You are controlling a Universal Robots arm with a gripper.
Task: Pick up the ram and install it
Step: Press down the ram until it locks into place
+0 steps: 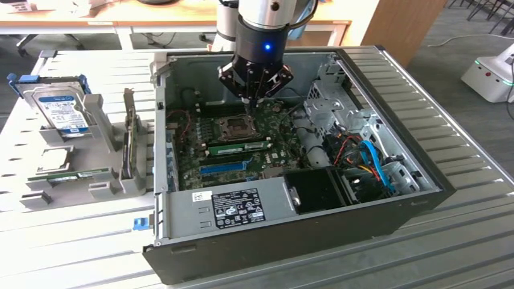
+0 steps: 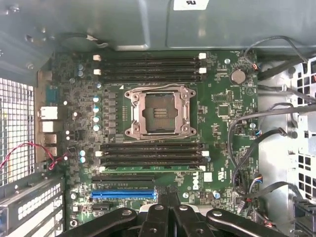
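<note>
— How does the gripper (image 1: 250, 101) stand?
— Its fingers are drawn close together with nothing between them. It hangs above the motherboard (image 2: 222, 128), towards the near memory slots.

— Any writing?
— White "DELL" lettering (image 2: 197, 183) on the board. The power supply sticker (image 1: 237, 208) is too small to read.

— Room around it?
— The case (image 1: 418, 180) is open and its walls stand well apart. The cables (image 1: 365, 159) lie at the exterior view's right.

— And the ram (image 1: 241, 146)?
— It is seated in a slot between the CPU socket (image 2: 160, 112) and the blue slot (image 2: 123, 195), with its long axis parallel to them.
</note>
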